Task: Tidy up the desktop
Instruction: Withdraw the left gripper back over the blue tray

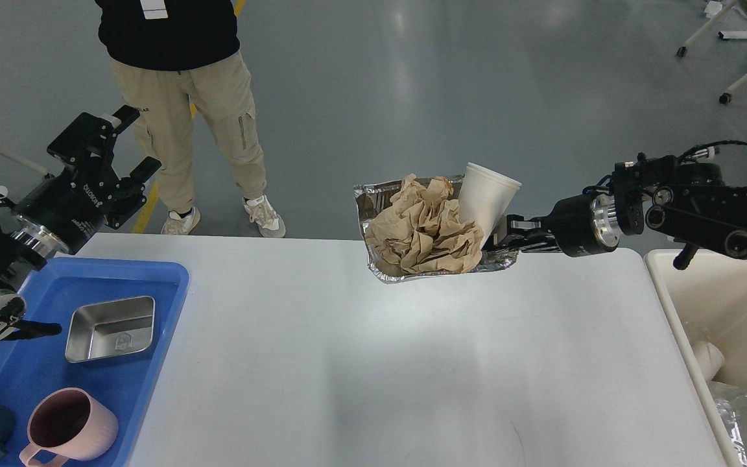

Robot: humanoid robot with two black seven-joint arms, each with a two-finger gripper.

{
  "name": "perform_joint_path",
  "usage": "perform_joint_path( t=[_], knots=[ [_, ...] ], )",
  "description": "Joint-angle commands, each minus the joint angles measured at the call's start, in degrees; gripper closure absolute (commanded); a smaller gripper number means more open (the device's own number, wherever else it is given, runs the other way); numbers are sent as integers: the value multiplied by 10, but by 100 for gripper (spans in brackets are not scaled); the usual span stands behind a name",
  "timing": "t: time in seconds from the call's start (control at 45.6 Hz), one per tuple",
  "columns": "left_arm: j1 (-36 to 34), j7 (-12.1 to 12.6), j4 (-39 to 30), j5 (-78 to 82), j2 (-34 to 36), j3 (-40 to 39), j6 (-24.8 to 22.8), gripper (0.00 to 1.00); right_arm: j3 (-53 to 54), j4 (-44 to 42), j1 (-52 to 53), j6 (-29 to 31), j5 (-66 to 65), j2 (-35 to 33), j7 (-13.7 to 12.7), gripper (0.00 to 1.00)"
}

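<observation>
The white desktop fills the middle of the head view. My right gripper is shut on the right edge of a foil tray and holds it above the desktop's far edge. The foil tray carries crumpled brown paper and a white paper cup leaning in it. My left gripper is open and empty, raised above the far left corner, over the blue tray.
The blue tray holds a steel dish and a pink mug. A beige bin with white and foil rubbish stands at the right of the desktop. A person stands beyond the far edge.
</observation>
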Motion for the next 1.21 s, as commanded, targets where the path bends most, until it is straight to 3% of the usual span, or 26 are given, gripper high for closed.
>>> perform_joint_path(
  t=[0.0, 0.11, 0.307, 0.504, 0.636, 1.184],
  knots=[
    [27, 4, 4, -97, -8, -13, -8, 3, -1, 0, -1, -2, 0, 0, 0, 100],
    [31, 13, 4, -138, -22, -30, -23, 3, -3, 0, -2, -3, 0, 0, 0, 100],
    [44, 89, 4, -213, -42, -81, -25, 3, -3, 0, -7, -3, 0, 0, 0, 100],
    [77, 113, 6, -297, -44, -138, -93, 3, -2, -1, -9, -4, 0, 0, 0, 100],
    [87, 136, 12, -330, -48, -159, -104, 3, -2, -1, -9, -4, 0, 0, 0, 100],
    [103, 139, 44, -354, -75, -152, -90, 3, 1, 1, -11, -4, 1, -20, 0, 100]
  ],
)
